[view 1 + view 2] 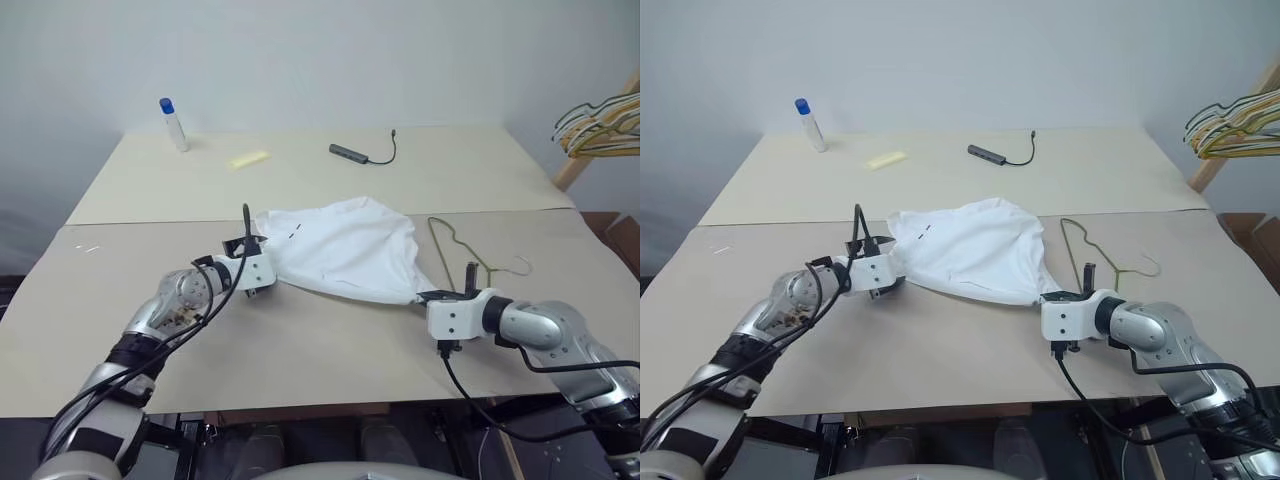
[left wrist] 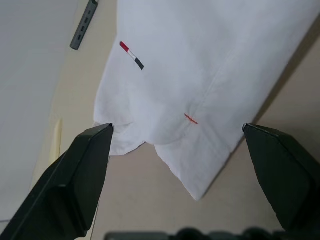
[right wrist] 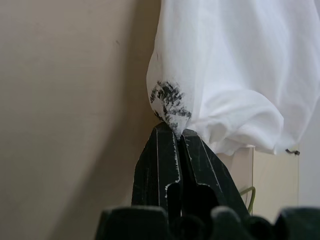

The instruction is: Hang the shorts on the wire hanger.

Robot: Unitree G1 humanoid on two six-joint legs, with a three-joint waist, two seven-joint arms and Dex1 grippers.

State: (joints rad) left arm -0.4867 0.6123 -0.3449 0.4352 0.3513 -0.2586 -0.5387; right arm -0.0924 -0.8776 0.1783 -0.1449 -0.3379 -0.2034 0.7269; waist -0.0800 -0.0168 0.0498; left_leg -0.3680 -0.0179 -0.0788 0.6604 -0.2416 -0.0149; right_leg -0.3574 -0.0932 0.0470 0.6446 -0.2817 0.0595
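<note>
So the white shorts (image 1: 345,250) are spread on the tan table (image 1: 300,340), roughly in the middle, with one corner pulled out toward the robot's right. That corner is pinched in the right end effector (image 3: 179,134), whose black fingers are pressed together on the fabric right by a smudgy dark mark; the cloth runs up and away from the tips. The left end effector (image 2: 177,145) sits at the opposite edge of the shorts with its fingers spread wide apart, and a hem corner with a small red stitch lies between them, not gripped. The little red-white-black tag (image 2: 131,55) is just past that. The wire hanger (image 1: 470,250) lies flat on the table just beside the shorts on the right, behind the right end effector, clear of the fabric edge.
</note>
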